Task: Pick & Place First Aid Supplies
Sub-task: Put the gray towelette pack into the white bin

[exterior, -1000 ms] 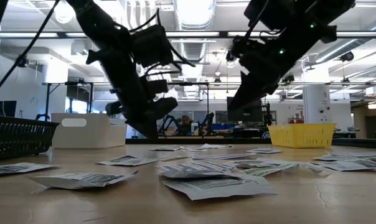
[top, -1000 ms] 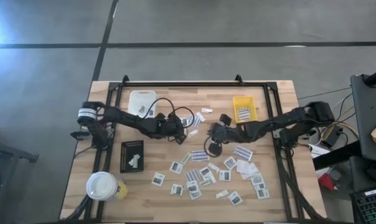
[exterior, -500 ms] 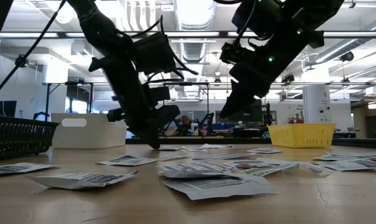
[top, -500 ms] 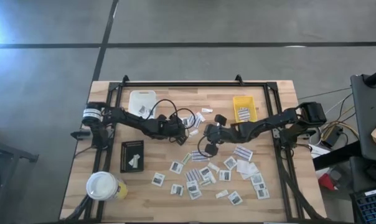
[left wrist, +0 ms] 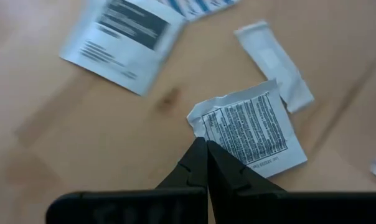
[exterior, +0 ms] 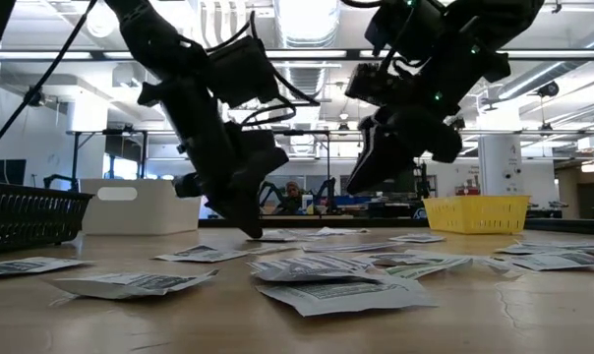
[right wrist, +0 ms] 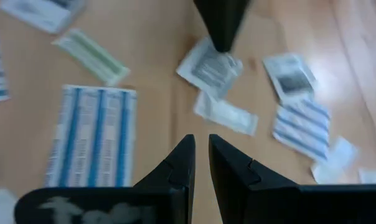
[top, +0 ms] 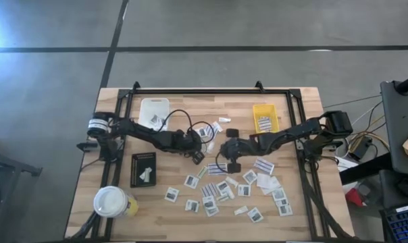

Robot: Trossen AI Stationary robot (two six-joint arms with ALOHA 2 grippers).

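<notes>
left gripper [left wrist: 206, 149] pressed together at mid-table, tips at the crumpled edge of a white printed packet [left wrist: 250, 132] flat on the wooden table [left wrist: 82, 124]; whether pinching it, cannot tell. right gripper [right wrist: 201, 149] just beside, fingers slightly apart, holding nothing, above a blue-striped strip [right wrist: 91, 134] and a narrow white packet [right wrist: 225, 115]. more packets [top: 224, 192] scattered over the near half. beyond: yellow tray [top: 265, 118], white tray [top: 153, 108], black tray [top: 143, 169].
</notes>
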